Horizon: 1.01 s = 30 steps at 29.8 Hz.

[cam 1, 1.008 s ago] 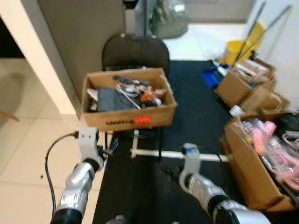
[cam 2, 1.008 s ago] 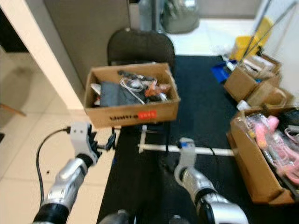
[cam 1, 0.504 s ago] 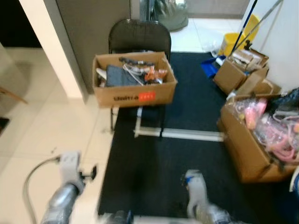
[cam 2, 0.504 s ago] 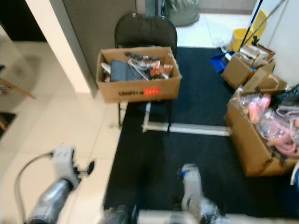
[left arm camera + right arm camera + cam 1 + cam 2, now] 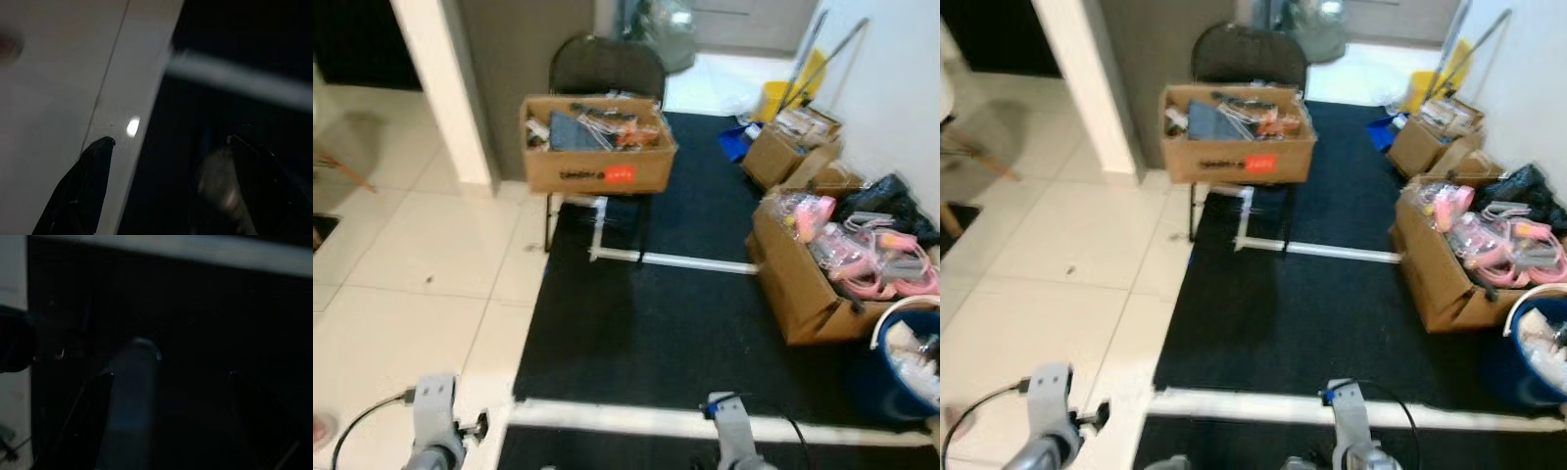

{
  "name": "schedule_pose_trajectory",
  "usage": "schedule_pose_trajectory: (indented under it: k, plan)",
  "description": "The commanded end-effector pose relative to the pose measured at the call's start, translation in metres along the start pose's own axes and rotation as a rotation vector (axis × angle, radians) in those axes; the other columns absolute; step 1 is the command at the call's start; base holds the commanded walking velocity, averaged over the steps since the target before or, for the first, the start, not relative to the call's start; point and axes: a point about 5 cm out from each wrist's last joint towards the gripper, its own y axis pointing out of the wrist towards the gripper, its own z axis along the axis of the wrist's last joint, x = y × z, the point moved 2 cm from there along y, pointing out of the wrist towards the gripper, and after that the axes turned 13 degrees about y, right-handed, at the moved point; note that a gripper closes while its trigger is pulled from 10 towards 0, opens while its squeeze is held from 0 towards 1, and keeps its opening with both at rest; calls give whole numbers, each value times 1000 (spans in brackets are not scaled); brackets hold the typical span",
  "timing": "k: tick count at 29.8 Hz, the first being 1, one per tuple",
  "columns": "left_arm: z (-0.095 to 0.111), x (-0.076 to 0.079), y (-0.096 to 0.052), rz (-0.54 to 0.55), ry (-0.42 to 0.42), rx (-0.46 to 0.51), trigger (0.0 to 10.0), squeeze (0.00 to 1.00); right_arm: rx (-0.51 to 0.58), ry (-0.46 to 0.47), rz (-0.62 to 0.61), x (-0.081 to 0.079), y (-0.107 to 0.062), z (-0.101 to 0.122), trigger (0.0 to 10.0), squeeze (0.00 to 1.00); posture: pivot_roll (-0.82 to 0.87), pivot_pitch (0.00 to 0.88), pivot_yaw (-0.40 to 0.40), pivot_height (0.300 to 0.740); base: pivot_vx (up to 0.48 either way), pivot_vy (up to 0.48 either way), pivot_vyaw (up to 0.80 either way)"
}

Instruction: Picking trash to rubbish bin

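- Left eye view: the rubbish bin [image 5: 879,387] is a round, dark blue tub with a pale rim. It stands on the black mat [image 5: 646,313] at the robot's far right, partly cut off by the picture's edge.
- White scraps [image 5: 911,345] lie inside it, too blurred to tell what they are.
- The bin is just beside an open cardboard box [image 5: 798,289] crammed with pink items [image 5: 847,257].
- The bin is well apart from both grippers, off to the right of the right arm [image 5: 729,441].
- The left gripper [image 5: 168,147] has its two black fingers spread apart and holds nothing. It hangs over the seam where the pale tiled floor [image 5: 411,284] meets the mat.
- The right gripper [image 5: 168,377] is dim in its wrist view. Its fingers can just be made out set apart, over the dark mat, with a white tape line [image 5: 636,419] ahead of them. A pale rounded shape [image 5: 132,396] under it cannot be identified.
- The left arm [image 5: 433,436] is low at the left, over the tiles, with a black cable running from it.
- Farther ahead, a cardboard box of mixed clutter [image 5: 597,162], with a red label on its front, sits on a dark folding chair [image 5: 607,64].
- Smaller boxes [image 5: 783,147], a black bag [image 5: 886,196] and a yellow mop bucket [image 5: 783,98] line the right wall.
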Motion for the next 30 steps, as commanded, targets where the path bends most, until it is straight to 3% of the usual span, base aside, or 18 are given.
schedule_pose_trajectory:
  k: [1,8,10,12,15,19,26,28,30]
  plan:
    - [-18,0,-4,16,-31,-72,10000,0,-37,-39,-13,4,-1,-9,10000,0,82,42,9,740,-435,0,0]
    - [-52,3,-15,52,-74,-206,10000,0,-73,-117,-19,4,-1,-16,10000,0,72,31,1,740,-329,0,-114]
    - [-52,3,-15,52,-74,-206,10000,0,-73,-117,-19,4,-1,-16,10000,0,72,31,1,740,0,0,-800]
    - [-75,5,-24,55,56,-321,10000,0,-91,-162,-26,7,-1,-19,10000,0,67,31,0,740,0,0,-800]
    - [-95,11,-34,43,129,-415,10000,0,-100,-192,-31,9,-2,-19,10000,0,55,39,-6,740,0,0,-800]
    - [-101,15,-37,29,160,-441,10000,0,-108,-219,-28,10,-2,-20,10000,0,45,63,-25,740,0,0,-800]
    - [-111,39,-41,-21,165,-457,10000,0,-141,-296,-67,31,-7,-24,10000,0,43,81,-42,740,0,0,-800]
    - [-115,48,-44,-48,188,-470,10000,0,-143,-301,-85,38,-8,-23,10000,0,32,69,-32,740,0,0,-800]
    - [-118,55,-45,-96,262,-487,10000,0,-129,-278,-105,39,-8,-20,10000,0,1,57,-13,740,0,0,-800]
